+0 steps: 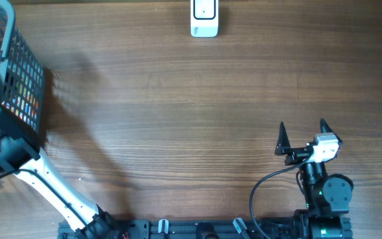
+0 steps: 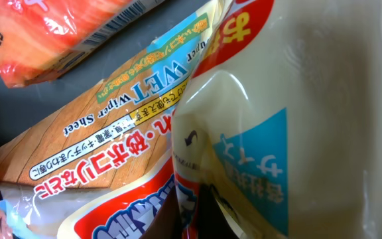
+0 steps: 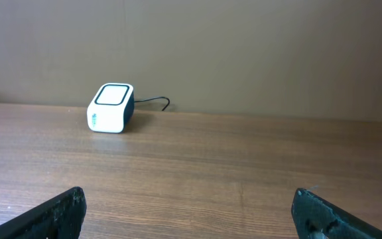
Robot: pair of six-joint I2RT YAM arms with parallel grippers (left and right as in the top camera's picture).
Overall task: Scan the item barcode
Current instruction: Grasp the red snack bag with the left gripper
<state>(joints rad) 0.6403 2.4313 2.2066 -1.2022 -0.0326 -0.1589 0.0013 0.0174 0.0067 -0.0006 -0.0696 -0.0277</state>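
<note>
The tool [image 3: 188, 202] gapes wide over the table [image 3: 211, 166], facing the white scanner [image 3: 110, 107].

Even bright light overhead; soft shadow beside basket [image 1: 22, 79] on table [image 1: 178, 133]. Left wrist close-up blurred, glare on pouch [image 2: 323, 79].

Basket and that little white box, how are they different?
The basket is grey-blue slotted plastic; the scanner is a smooth white box. The basket is far bigger than the scanner. The basket sits at the table's left edge, the scanner at its far edge.
</note>
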